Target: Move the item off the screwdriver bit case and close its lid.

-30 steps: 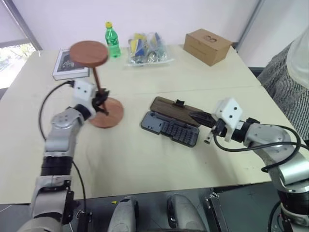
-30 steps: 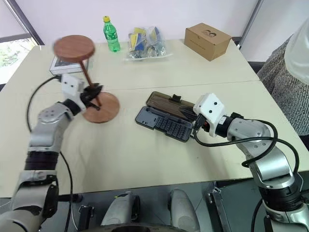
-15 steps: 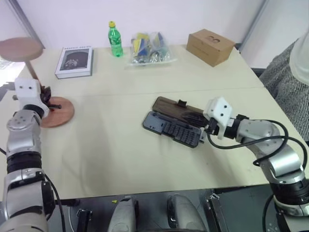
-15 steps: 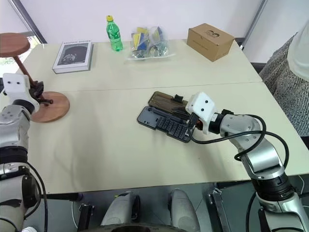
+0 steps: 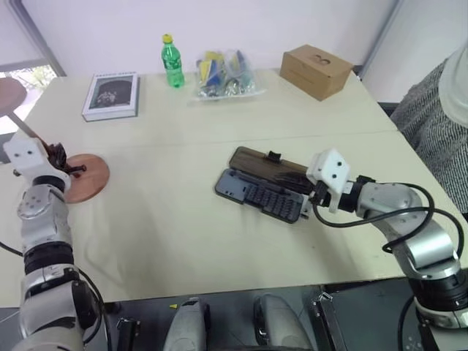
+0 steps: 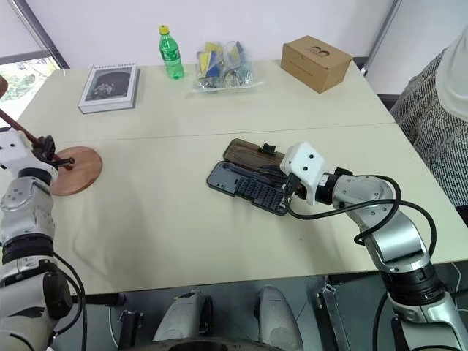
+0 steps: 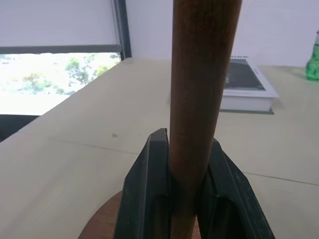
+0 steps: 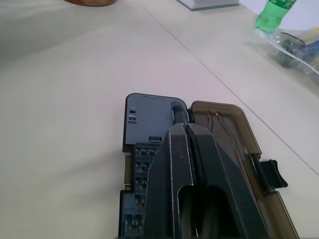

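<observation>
My left gripper [image 5: 60,159] has carried the reddish-brown wooden stand with round base and thin rod [image 5: 82,176] from just beside the case out to the far left edge of the table [image 5: 183,227], and its base now seems to sit on the table, well apart from the flat dark grey plastic screwdriver bit case [image 5: 261,197]. So the 1st part of the task looks done; I judge that what remains is to let go of the rod and to close the dark brown wood-look lid [image 5: 265,164], which lies open flat behind the grey half.

My right gripper [image 8: 188,149] has moved little, w/ fingers pressed together, tip over the case near the hinge line.

Left wrist view gives what the head views cannot: my two black fingers [image 7: 149,194] pinch the rod on both sides, low near the base. Right wrist view shows the bit rows and the small black clasp [image 8: 269,172] on the lid's long edge.
</observation>
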Action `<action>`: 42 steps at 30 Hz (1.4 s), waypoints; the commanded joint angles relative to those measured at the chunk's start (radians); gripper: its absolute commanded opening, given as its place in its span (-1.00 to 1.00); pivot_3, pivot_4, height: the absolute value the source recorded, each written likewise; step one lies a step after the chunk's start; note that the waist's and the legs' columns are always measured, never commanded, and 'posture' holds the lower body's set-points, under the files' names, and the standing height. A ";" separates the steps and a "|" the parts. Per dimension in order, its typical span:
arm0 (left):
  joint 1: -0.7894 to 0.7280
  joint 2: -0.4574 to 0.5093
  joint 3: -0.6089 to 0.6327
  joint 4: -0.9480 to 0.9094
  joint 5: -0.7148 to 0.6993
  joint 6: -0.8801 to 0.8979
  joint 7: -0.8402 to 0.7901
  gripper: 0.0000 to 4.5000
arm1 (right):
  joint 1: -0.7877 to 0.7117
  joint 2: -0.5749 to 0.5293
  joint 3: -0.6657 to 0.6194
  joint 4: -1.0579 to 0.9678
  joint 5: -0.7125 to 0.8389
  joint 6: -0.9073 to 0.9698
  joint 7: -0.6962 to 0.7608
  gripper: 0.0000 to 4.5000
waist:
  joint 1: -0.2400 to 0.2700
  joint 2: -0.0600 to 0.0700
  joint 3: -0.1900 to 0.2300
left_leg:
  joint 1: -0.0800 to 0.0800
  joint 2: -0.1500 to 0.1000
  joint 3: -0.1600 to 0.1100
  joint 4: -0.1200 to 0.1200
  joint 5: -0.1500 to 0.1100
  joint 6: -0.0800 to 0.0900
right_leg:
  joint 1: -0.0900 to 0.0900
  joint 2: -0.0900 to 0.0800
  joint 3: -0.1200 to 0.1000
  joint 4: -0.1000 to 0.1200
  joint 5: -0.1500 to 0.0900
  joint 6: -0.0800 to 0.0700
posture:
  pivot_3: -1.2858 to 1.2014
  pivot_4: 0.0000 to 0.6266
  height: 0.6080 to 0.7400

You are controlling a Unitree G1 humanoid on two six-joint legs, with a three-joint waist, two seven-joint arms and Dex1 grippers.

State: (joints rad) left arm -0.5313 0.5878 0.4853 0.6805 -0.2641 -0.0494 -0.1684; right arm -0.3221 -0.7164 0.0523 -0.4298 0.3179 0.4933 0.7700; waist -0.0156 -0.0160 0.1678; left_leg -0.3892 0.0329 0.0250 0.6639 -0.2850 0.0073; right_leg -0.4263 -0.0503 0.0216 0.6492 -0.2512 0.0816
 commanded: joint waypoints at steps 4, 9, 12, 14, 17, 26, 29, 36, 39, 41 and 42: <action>0.015 0.015 -0.011 0.070 0.018 0.019 0.007 -0.32 | -0.007 -0.007 -0.026 -0.034 -0.004 -0.018 -0.001 -1.00 | -0.002 0.000 0.000 | 0.000 0.000 0.001 0.000 0.000 0.000 | 0.000 0.000 0.000 0.000 0.000 0.000 | 0.03 -0.52 1.00; -0.011 0.038 -0.007 0.099 0.013 0.005 0.005 0.81 | -0.009 -0.004 -0.021 -0.030 -0.007 -0.023 0.001 -1.00 | 0.006 -0.008 0.001 | -0.002 0.001 -0.001 0.000 0.000 0.000 | -0.001 0.001 -0.002 0.000 0.000 0.000 | 0.03 -0.52 1.00; -0.005 0.048 0.004 0.086 -0.002 0.000 -0.003 0.97 | -0.009 -0.004 -0.019 -0.028 -0.009 -0.026 0.003 -1.00 | 0.006 -0.008 0.001 | -0.002 0.000 -0.001 0.000 0.000 0.000 | 0.000 0.000 -0.002 -0.001 0.000 0.000 | 0.03 -0.52 1.00; 0.029 0.041 0.002 0.023 -0.030 0.012 -0.057 0.97 | -0.009 -0.005 -0.020 -0.026 -0.009 -0.029 0.003 -1.00 | 0.005 -0.008 0.001 | -0.002 0.000 -0.001 0.000 0.000 0.000 | 0.000 0.000 -0.002 -0.001 0.000 0.000 | 0.03 -0.52 1.00; 0.104 0.022 -0.002 -0.133 -0.103 0.089 -0.151 0.97 | -0.006 -0.005 -0.022 -0.026 -0.008 -0.027 0.004 -1.00 | 0.003 -0.008 0.001 | -0.002 0.001 -0.001 0.000 0.000 0.000 | 0.000 -0.001 -0.002 0.000 0.000 0.000 | 0.03 -0.52 1.00; 0.476 0.061 0.040 -0.810 -0.399 0.529 -0.307 0.97 | 0.016 -0.003 -0.035 -0.020 -0.005 -0.029 0.003 -1.00 | 0.000 -0.008 0.001 | -0.002 0.003 -0.003 -0.001 0.000 -0.001 | -0.001 -0.007 0.000 0.000 0.000 0.000 | 0.03 -0.52 1.00; 0.559 0.086 0.051 -0.932 -0.455 0.613 -0.327 0.97 | 0.009 0.003 -0.025 -0.012 -0.004 -0.033 0.010 -1.00 | 0.001 -0.007 0.001 | -0.001 0.003 -0.003 -0.001 0.000 -0.001 | -0.001 -0.008 0.000 -0.001 -0.002 -0.003 | 0.03 -0.52 1.00; 0.517 0.064 0.013 -0.965 -0.470 0.650 -0.311 0.97 | -0.022 0.011 -0.013 0.014 -0.011 -0.042 0.024 -1.00 | 0.004 -0.007 0.001 | -0.001 -0.001 -0.002 -0.001 0.000 -0.001 | 0.000 -0.007 -0.001 -0.001 -0.002 -0.004 | 0.03 -0.52 1.00; 0.482 0.070 -0.056 -0.985 -0.483 0.680 -0.361 0.97 | -0.033 0.012 -0.013 0.020 -0.013 -0.042 0.028 -1.00 | 0.004 -0.007 0.001 | -0.002 -0.002 -0.002 -0.001 0.000 -0.001 | 0.000 -0.006 -0.001 -0.002 -0.002 -0.003 | 0.03 -0.52 1.00; 0.435 0.083 -0.110 -0.979 -0.489 0.700 -0.407 0.97 | -0.040 0.014 -0.011 0.022 -0.015 -0.039 0.027 -1.00 | 0.005 -0.007 0.001 | -0.002 -0.002 -0.001 0.000 0.000 -0.001 | 0.000 -0.006 -0.001 -0.002 -0.001 -0.002 | 0.03 -0.52 1.00; 0.404 0.088 -0.145 -0.971 -0.482 0.703 -0.435 0.97 | -0.043 0.016 -0.010 0.025 -0.016 -0.039 0.025 -1.00 | 0.005 -0.007 0.001 | -0.002 -0.003 -0.001 0.000 0.000 -0.001 | 0.000 -0.005 -0.001 -0.002 -0.001 -0.002 | 0.03 -0.52 1.00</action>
State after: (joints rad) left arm -0.0881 0.6544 0.3719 -0.2669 -0.7331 0.6514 -0.5592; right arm -0.3440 -0.7050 0.0515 -0.3925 0.3000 0.4729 0.7951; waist -0.0105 -0.0231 0.1691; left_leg -0.3910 0.0303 0.0243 0.6639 -0.2846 0.0063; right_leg -0.4261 -0.0555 0.0202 0.6476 -0.2521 0.0799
